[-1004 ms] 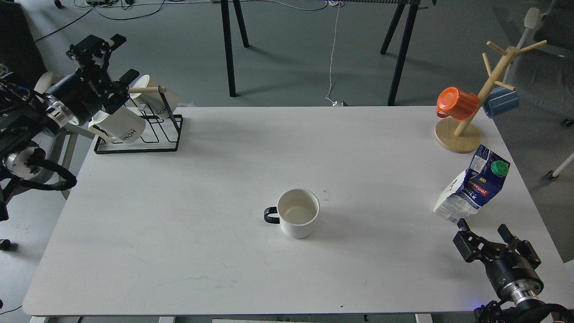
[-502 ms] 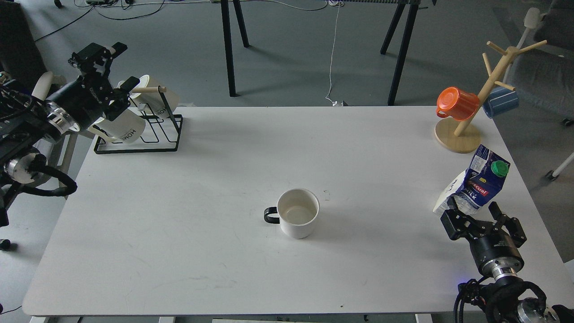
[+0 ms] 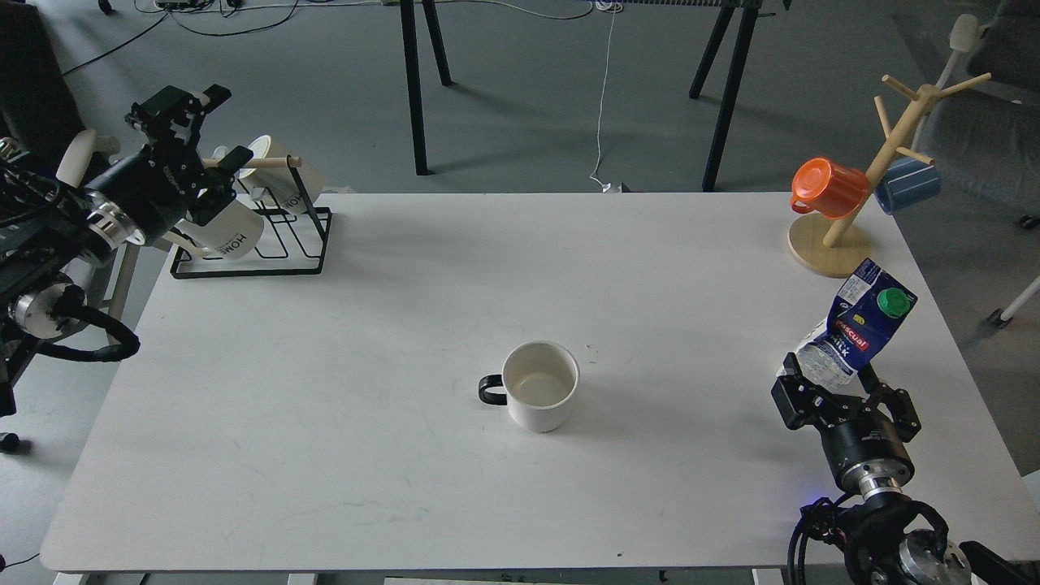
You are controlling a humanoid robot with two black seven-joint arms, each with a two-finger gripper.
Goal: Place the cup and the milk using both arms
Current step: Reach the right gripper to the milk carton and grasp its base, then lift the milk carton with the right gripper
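Note:
The white cup (image 3: 539,396) with a black handle on its left stands upright at the table's middle front, with no gripper near it. The blue and white milk carton (image 3: 858,327), green cap on top, stands leaning at the right edge. My right gripper (image 3: 843,393) is open, and its two fingers flank the carton's lower end. I cannot tell whether they touch it. My left gripper (image 3: 224,125) is open and empty, held above the mug rack at the far left.
A black wire rack (image 3: 268,244) with cream "HOME" mugs (image 3: 227,231) stands at the back left under my left gripper. A wooden mug tree (image 3: 845,219) with an orange cup (image 3: 827,187) and a blue cup stands at the back right, just behind the carton.
My right gripper has moved forward to the carton, and its fingers now straddle the carton's base. The carton has shifted slightly to the left. My left gripper has shifted slightly over the rack.

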